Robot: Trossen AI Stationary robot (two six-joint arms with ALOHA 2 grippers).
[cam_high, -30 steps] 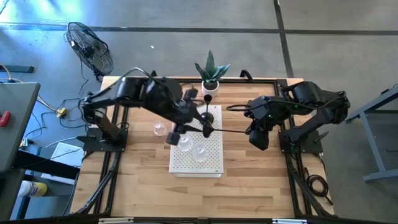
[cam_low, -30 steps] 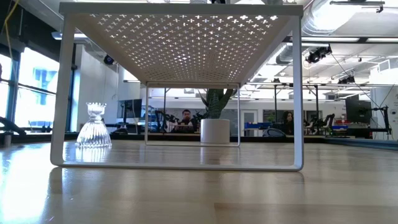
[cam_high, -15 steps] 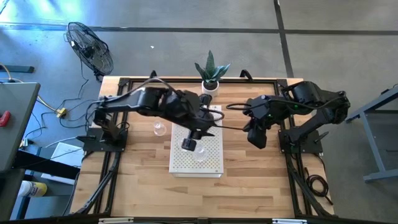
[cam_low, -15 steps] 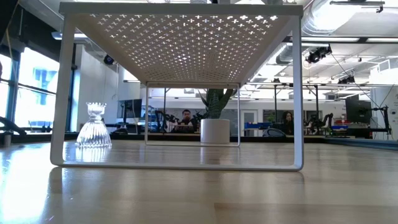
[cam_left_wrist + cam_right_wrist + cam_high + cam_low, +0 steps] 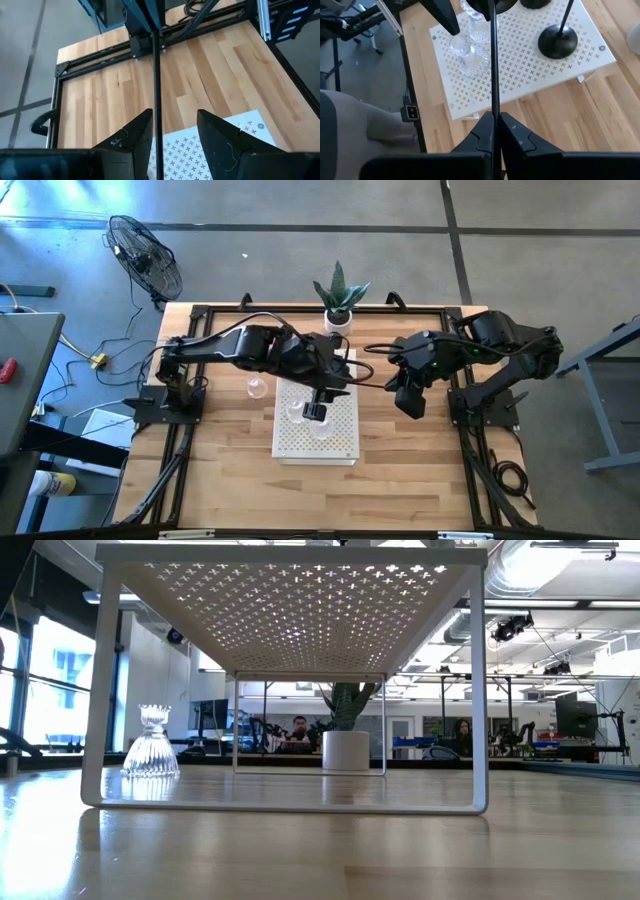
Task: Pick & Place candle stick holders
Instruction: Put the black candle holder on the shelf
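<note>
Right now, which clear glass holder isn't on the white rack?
The glass holder on the wood, left-arm side of the rack; the other two stand on it.

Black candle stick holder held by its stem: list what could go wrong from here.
The right gripper pinches only the thin stem, with the base far out; it may pivot or slip. That base hangs near the clear glass holders on the white stand; a swing could topple them.

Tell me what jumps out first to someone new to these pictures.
A black candle stick holder stretches sideways between the arms above the white perforated stand: the right gripper pinches its thin stem, and the left gripper straddles it, open. One clear glass holder sits on the table left of the stand.
</note>
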